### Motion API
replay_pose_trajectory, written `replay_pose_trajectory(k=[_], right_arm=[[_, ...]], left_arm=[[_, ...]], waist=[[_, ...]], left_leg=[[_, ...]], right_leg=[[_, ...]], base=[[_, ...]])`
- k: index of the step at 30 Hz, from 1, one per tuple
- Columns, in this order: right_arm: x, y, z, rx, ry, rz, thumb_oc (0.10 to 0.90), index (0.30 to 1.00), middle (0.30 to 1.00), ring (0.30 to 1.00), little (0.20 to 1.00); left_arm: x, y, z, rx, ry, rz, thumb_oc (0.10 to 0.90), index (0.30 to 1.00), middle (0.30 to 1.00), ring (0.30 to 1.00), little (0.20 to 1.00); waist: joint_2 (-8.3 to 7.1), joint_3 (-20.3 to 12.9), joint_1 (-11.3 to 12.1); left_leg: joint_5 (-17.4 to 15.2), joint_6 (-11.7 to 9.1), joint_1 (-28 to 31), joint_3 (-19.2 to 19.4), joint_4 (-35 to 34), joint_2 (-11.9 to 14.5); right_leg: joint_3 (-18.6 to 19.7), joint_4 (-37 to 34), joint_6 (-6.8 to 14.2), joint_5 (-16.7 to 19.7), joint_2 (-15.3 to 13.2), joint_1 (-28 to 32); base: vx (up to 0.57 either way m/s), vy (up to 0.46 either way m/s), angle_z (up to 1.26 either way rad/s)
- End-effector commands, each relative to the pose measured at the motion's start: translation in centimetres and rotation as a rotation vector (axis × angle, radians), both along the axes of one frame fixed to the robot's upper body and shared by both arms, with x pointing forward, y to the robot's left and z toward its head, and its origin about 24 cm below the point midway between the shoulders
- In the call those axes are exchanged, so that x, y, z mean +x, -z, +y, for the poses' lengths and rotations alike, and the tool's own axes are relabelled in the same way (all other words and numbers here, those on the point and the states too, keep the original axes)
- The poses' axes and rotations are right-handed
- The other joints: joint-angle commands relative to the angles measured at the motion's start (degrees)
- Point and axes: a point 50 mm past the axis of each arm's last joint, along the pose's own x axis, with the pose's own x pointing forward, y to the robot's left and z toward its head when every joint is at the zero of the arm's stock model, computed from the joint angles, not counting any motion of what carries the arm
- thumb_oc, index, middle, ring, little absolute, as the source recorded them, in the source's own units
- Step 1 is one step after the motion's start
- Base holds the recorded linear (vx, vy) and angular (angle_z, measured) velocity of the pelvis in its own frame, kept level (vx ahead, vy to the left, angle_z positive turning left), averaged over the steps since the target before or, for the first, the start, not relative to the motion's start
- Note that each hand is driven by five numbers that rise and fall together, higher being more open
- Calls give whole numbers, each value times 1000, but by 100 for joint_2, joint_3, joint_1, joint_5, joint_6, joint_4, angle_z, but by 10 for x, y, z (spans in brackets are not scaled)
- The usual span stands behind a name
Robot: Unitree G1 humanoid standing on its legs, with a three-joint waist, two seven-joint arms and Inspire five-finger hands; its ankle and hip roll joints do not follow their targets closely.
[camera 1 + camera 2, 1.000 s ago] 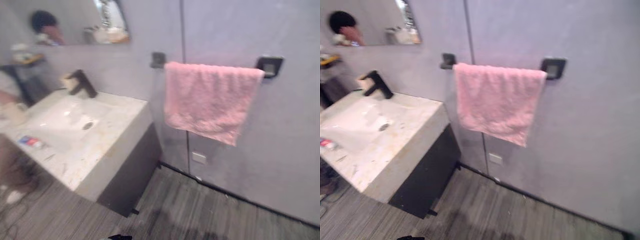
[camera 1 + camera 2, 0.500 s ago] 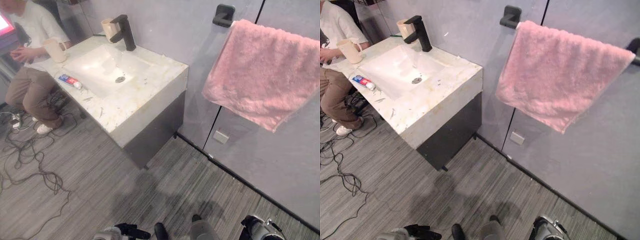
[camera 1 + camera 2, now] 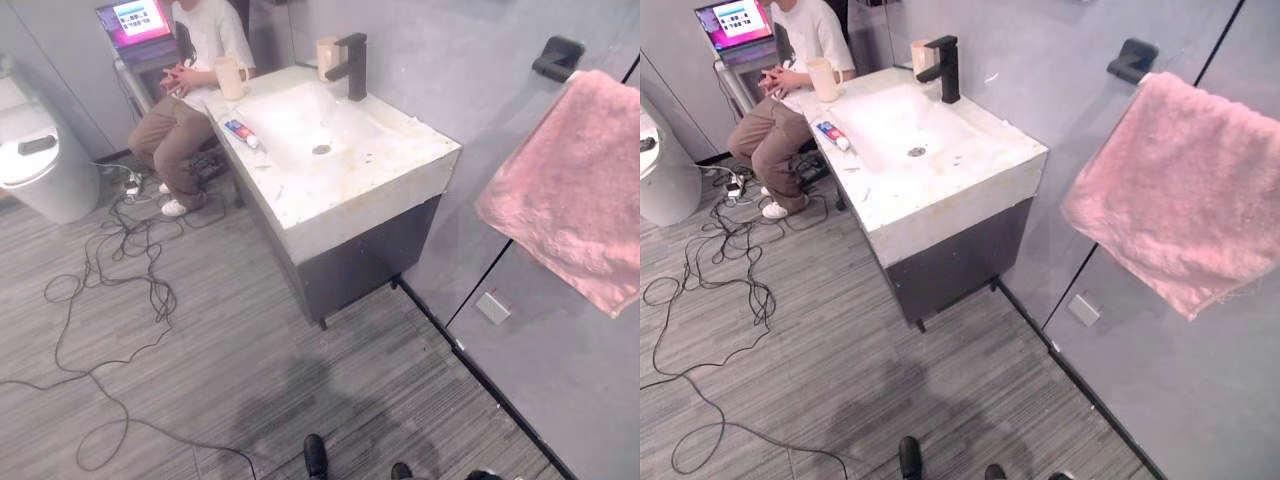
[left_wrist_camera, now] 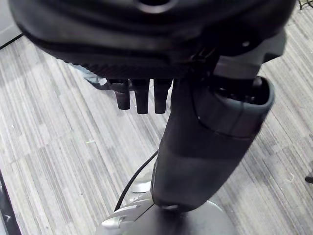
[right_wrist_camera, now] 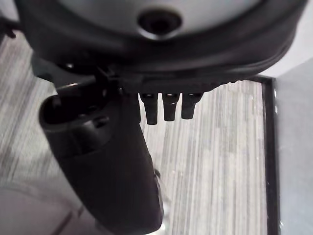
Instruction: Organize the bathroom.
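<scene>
A pink towel [image 3: 575, 190] hangs over a black wall bar [image 3: 558, 55] at the right. To its left stands a white sink counter [image 3: 400, 185] on a dark cabinet, with a black faucet [image 3: 352, 65]. A beige cup [image 3: 327, 57] stands beside the faucet, a cream mug [image 3: 230, 77] sits at the counter's far corner, and a toothpaste tube [image 3: 241, 132] lies along the basin's left rim. My left hand [image 4: 200, 147] hangs over the grey floor, fingers straight, holding nothing. My right hand [image 5: 107, 161] hangs the same way, open and empty.
A person [image 3: 190, 90] sits at the far end of the counter, with a lit laptop [image 3: 135, 20] behind. A white toilet [image 3: 40, 165] stands at the far left. Black cables [image 3: 120, 260] loop over the striped floor between the toilet and the cabinet.
The camera has swung left and down: the towel has slid to the right edge, and the seated person, laptop, toilet and floor cables have come into view. Nothing itself has moved.
</scene>
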Motion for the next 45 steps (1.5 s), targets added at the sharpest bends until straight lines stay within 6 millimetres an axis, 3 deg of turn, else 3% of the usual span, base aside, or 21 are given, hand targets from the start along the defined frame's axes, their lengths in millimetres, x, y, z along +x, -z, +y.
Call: replay_pose_trajectory(k=[1,4,6,10,12,15,16,21,29,32,34,36,38,39,42,43,45], right_arm=[[-1,-3,-10,-40,1,13,800,900,900,900,900],[-3,-2,-8,-40,4,29,800,900,900,900,900],[-8,0,-7,-31,88,13,800,900,900,900,900],[-11,0,-9,-30,163,5,800,900,900,900,900],[-12,-2,-14,-46,176,9,800,900,900,900,900],[-13,-5,-25,-78,190,-9,800,900,900,900,900],[-8,-9,-30,-97,170,-20,800,900,900,900,900],[4,-14,-34,-106,85,-42,800,900,900,900,900],[5,-15,-34,-121,2,-53,800,900,900,900,900],[5,-15,-36,-120,-3,-49,800,900,900,900,900],[5,-16,-37,-114,1,-38,800,900,900,900,900],[6,-16,-37,-103,40,-37,800,900,900,900,900],[4,-14,-34,-91,109,-43,800,900,900,900,900],[4,-14,-34,-91,118,-41,800,900,900,900,900],[-1,-12,-32,-88,140,-32,800,900,900,900,900],[-4,-12,-32,-83,117,-12,800,900,900,900,900],[-6,-12,-34,-80,81,12,800,900,900,900,900]], left_arm=[[26,-6,6,29,26,-102,800,900,900,900,900],[29,-7,5,33,-15,-150,800,900,900,900,900],[36,-9,6,55,25,-182,800,900,900,900,900],[39,-10,8,88,65,-180,800,900,900,900,900],[42,-9,5,89,73,-183,800,900,900,900,900],[53,-10,-8,66,125,-205,800,900,900,900,900],[57,-9,-16,51,148,-210,800,900,900,900,900],[63,-11,-19,47,88,-232,800,900,900,900,900],[59,-13,-3,63,-64,-254,800,900,900,900,900],[56,-12,0,62,-72,-256,800,900,900,900,900],[52,-12,3,72,-50,-254,800,900,900,900,900],[52,-13,5,79,-12,-258,800,900,900,900,900],[59,-16,6,84,66,-275,800,900,900,900,900],[59,-16,5,84,75,-276,800,900,900,900,900],[69,-18,-1,88,112,-301,800,900,900,900,900],[73,-19,-5,92,97,-311,800,900,900,900,900],[77,-20,-9,92,72,-321,800,900,900,900,900]], waist=[[-21,-23,-124],[-141,0,-69],[-315,37,-119],[-462,-43,-154],[-450,-95,-183],[-238,-76,-368],[-118,-34,-451],[28,98,-547],[-1,283,-544],[-7,354,-492],[3,405,-414],[-5,417,-395],[-112,435,-472],[-112,424,-491],[-250,356,-597],[-241,290,-625],[-182,189,-652]], left_leg=[[-663,-174,52,365,660,13],[-802,-214,-69,255,1101,95],[-920,-326,-152,202,1603,351],[-930,-393,-86,72,1683,686],[-935,-430,28,65,1605,754],[-864,-478,334,341,1217,746],[-910,-447,420,434,1153,664],[-951,-325,428,603,1020,454],[-1087,-36,248,774,1033,77],[-1111,-17,269,775,1031,32],[-1175,-9,335,814,1021,22],[-1229,-26,462,824,944,-9],[-1163,60,537,888,924,-154],[-1260,58,599,831,914,-203],[-1215,78,606,926,942,-479],[-1094,9,664,875,758,-552],[-1010,-35,723,804,610,-578]], right_leg=[[51,845,194,-122,161,-536],[27,952,86,-201,191,-555],[112,849,21,-70,153,-477],[176,666,19,74,78,-409],[150,568,66,129,0,-395],[149,490,180,226,-170,-493],[237,526,247,278,-296,-605],[537,609,359,335,-414,-834],[939,824,650,468,-712,-1029],[956,1003,601,623,-879,-1040],[963,1314,530,937,-1049,-1187],[888,1266,565,807,-931,-1179],[606,753,640,825,-529,-1134],[553,682,674,758,-489,-1071],[161,182,581,970,-69,-1016],[-28,297,507,853,202,-1058],[-105,533,382,649,468,-1160]], base=[[-194,-33,44],[-191,6,36],[-162,2,43],[-16,97,58],[79,248,9],[107,408,19],[152,491,40],[86,364,24],[67,334,-9],[57,150,-10],[150,208,-6],[201,167,-1],[228,105,17],[259,95,22],[343,90,47],[349,54,49],[434,26,25]])
